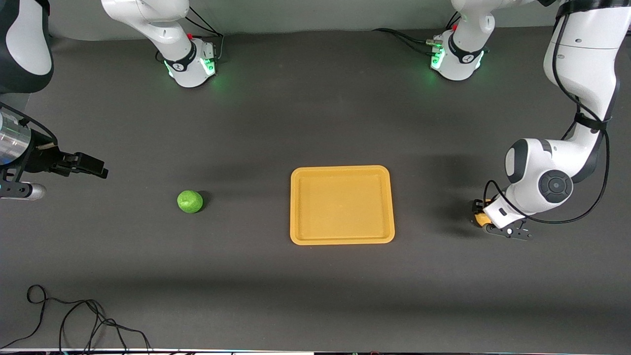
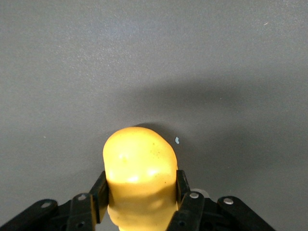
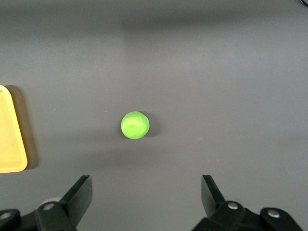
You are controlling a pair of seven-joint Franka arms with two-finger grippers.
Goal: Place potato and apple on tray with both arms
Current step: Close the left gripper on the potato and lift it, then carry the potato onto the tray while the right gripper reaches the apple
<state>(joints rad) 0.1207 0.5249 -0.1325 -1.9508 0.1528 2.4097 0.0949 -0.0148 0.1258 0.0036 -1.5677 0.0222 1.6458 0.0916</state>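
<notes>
The yellow potato (image 2: 139,163) sits between the fingers of my left gripper (image 2: 140,186), which is shut on its sides, low at the dark table. In the front view the left gripper (image 1: 482,216) and a sliver of the potato (image 1: 477,218) are toward the left arm's end, beside the orange-yellow tray (image 1: 342,240), which holds nothing. The green apple (image 1: 190,201) lies on the table toward the right arm's end, apart from the tray. My right gripper (image 1: 91,166) is open and empty, up in the air. Its wrist view shows the right gripper (image 3: 147,192), the apple (image 3: 134,125) and a tray corner (image 3: 9,144).
A loose black cable (image 1: 74,320) lies on the table near the front camera at the right arm's end. The two arm bases (image 1: 190,64) (image 1: 456,56) stand farthest from the front camera. The table is a dark grey mat.
</notes>
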